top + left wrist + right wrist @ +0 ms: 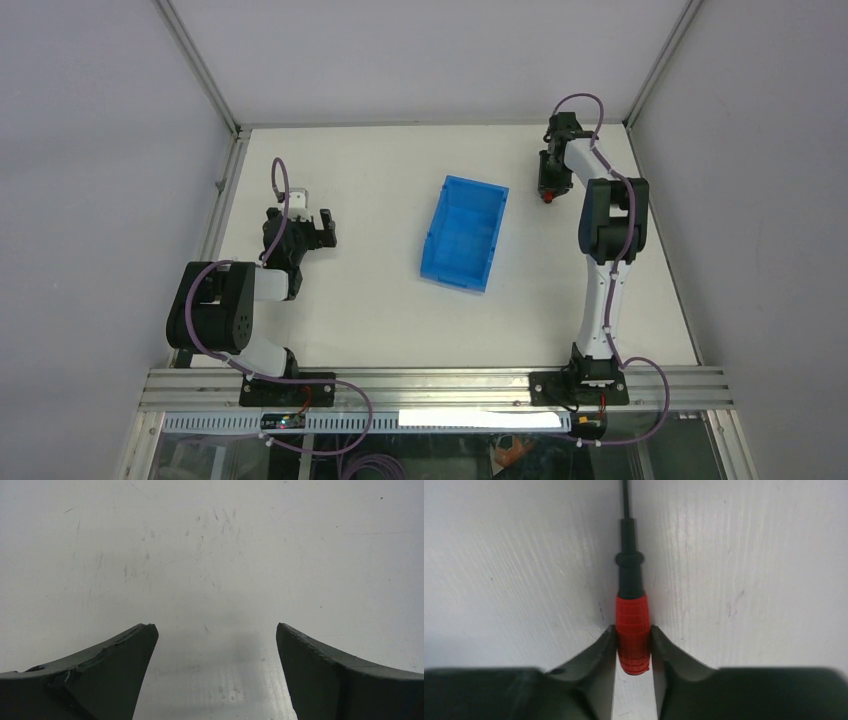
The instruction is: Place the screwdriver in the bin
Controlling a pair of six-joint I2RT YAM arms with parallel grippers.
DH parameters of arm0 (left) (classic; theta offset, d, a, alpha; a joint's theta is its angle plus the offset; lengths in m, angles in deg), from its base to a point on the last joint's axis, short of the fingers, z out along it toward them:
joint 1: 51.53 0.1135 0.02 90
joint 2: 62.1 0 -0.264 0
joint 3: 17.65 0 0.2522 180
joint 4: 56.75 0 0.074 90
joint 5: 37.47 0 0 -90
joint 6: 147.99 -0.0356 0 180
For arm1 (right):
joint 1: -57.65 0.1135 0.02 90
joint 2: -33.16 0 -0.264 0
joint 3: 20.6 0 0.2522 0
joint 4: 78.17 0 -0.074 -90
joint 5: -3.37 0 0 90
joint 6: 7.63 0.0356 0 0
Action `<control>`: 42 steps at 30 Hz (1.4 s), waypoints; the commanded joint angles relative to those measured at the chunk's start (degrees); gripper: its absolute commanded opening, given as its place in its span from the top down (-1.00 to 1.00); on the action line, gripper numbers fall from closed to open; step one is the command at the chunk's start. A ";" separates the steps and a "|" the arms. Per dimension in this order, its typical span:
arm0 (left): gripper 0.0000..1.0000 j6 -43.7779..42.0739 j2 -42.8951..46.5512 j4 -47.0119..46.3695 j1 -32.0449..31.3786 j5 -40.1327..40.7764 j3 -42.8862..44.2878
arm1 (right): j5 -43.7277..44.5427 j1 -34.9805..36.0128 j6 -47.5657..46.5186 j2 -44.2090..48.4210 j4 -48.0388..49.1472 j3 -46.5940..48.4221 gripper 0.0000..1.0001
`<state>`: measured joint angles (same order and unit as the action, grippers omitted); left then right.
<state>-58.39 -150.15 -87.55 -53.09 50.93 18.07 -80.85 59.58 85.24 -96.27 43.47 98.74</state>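
**Right wrist: right hand (633,628) pinches the screwdriver (630,580) by its red handle**

Both fingers (599,650) of the right hand press against the sides of the red handle, near its butt end. The black collar and thin shaft run straight out ahead of the fingertips over the white surface (749,580). This view does not show whether the screwdriver is lifted or lying on the surface.

In the top external view, the right arm reaches to the far right part of the surface. Its hand points downward there, with a spot of red showing at the tip. The bin (463,232) stands near the middle of the surface, to the left of that hand and apart from it. The screwdriver is outside the bin, beyond its right wall.

The left hand (326,228) is on the other side of the bin, well apart from it. In the left wrist view its two dark fingers are spread wide, and only scratched white surface shows between them.
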 commanded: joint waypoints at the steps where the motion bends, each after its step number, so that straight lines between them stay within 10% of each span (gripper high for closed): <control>1: -0.98 1.11 1.65 -1.58 -0.52 -0.49 -0.07 | -0.80 0.06 -0.69 0.03 -1.13 2.68 0.66; 3: -0.98 1.11 1.71 -1.59 -0.53 -0.50 -0.07 | -1.21 0.08 -0.32 2.22 -1.53 2.84 1.00; 24: -0.98 1.11 1.70 -1.59 -0.54 -0.49 -0.07 | 11.86 13.90 11.02 37.82 -18.81 -3.32 1.00; 42: -0.98 1.11 1.66 -1.59 -0.50 -0.45 -0.07 | 16.84 39.66 17.61 38.60 -5.46 -15.59 0.97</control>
<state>-58.39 -150.15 -87.55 -53.09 50.93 18.07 -67.08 97.22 99.10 -57.93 31.65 87.70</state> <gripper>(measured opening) 0.992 0.232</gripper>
